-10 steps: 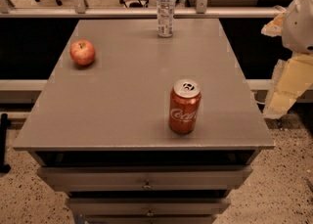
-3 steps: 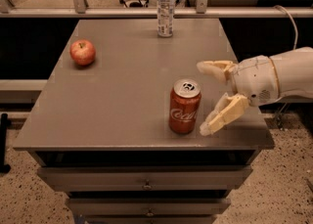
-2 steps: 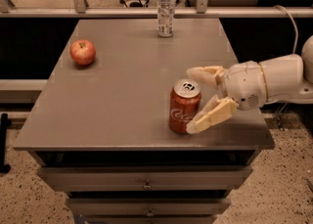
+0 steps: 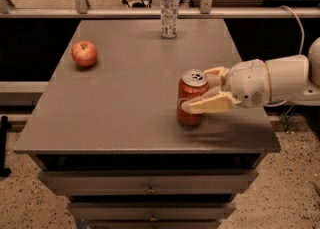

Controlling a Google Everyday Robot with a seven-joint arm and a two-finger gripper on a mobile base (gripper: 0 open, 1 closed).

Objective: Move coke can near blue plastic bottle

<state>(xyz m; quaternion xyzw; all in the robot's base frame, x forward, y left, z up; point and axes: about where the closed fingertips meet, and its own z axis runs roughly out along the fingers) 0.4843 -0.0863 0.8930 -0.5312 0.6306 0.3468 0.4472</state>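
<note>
**Figure.** We are looking down on a grey counter (image 4: 125, 98) with drawers (image 4: 150, 189) under its front edge. A white arm (image 4: 285, 80) is reaching in across the right edge, low over the surface. At its end the gripper (image 4: 199, 89) is sitting near the front right corner and is clasping the can (image 4: 189, 93). One finger is lying across the side that faces the front edge, and the other is showing behind the can on its far side. We are reading this as a grasp in place, though we cannot tell how firmly the fingers are pressing.

The bottle (image 4: 169, 8) is standing upright at about the middle of the far edge, well apart from the gripper. The can is standing upright close to the right edge, toward the front right corner, and its base appears to be slightly off the surface. The apple (image 4: 84, 53) is lying near the left edge, toward the far left corner, well apart from both.

We are judging the step in hand to be the lift, with the carry not yet begun. The next move is calling for travel toward the far edge and a set-down just beside the bottle. That approach needs care, since so slim a bottle is likely to tip at a nudge.
</note>
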